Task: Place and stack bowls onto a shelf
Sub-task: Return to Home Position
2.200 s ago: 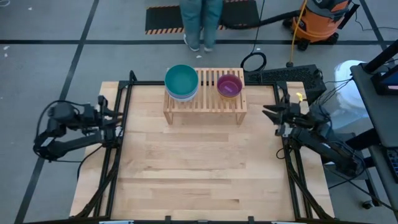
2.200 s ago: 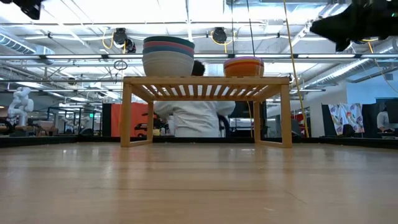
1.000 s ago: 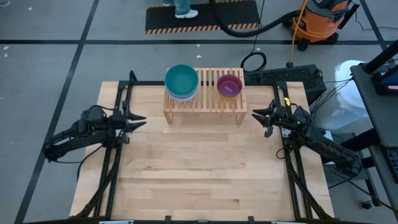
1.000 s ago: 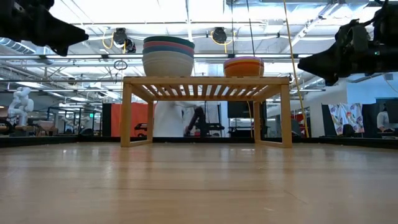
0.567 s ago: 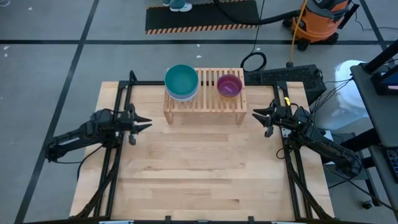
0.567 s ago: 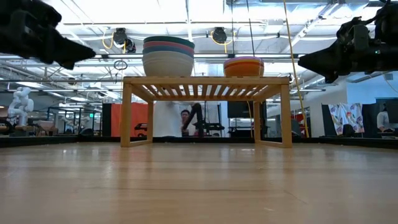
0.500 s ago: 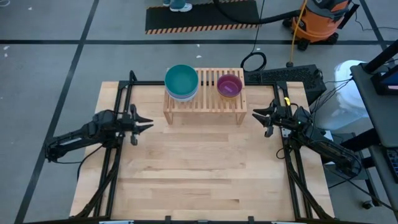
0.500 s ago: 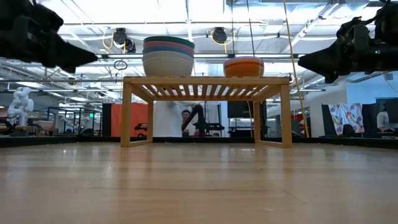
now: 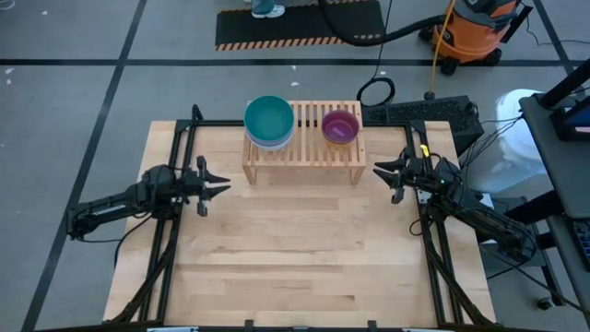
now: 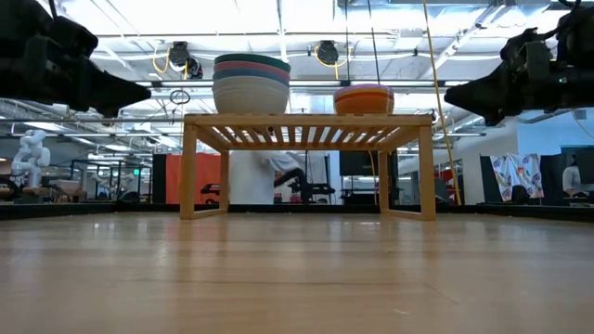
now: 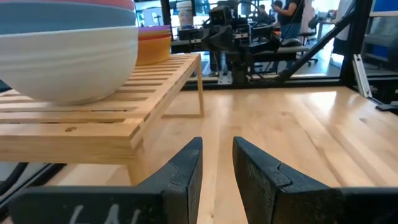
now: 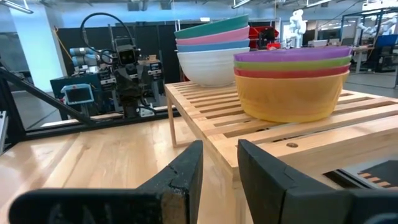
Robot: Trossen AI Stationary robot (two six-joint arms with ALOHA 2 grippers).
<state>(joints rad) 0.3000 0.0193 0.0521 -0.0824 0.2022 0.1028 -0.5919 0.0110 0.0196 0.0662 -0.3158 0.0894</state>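
The light-wood shelf [image 9: 302, 148] stands at the table's far middle on its side legs. On its slatted top rest two stacks of bowls. The left stack [image 9: 269, 121] has teal on top, then pink, blue and white [image 12: 211, 50]. The right stack [image 9: 340, 126] has purple on top, then green, red and yellow [image 12: 289, 81]. My left gripper [image 9: 223, 187] hovers off the shelf's left end, open by a narrow gap and empty [image 11: 217, 142]. My right gripper [image 9: 378, 172] hovers off the shelf's right end, open by a narrow gap and empty [image 12: 219, 144].
Black frame rails [image 9: 175, 221] run along the table's left and right sides. Bare wood tabletop [image 9: 295, 249] lies in front of the shelf. A person [image 10: 283, 172] moves in the room behind the shelf. An orange vacuum [image 9: 475, 32] stands on the floor beyond the table.
Both grippers have come in from the table's sides toward the shelf's ends. My left gripper has drifted toward the table's right edge, nearer the shelf's left leg. My right gripper has held still for the last second. The bowls and shelf have not moved.
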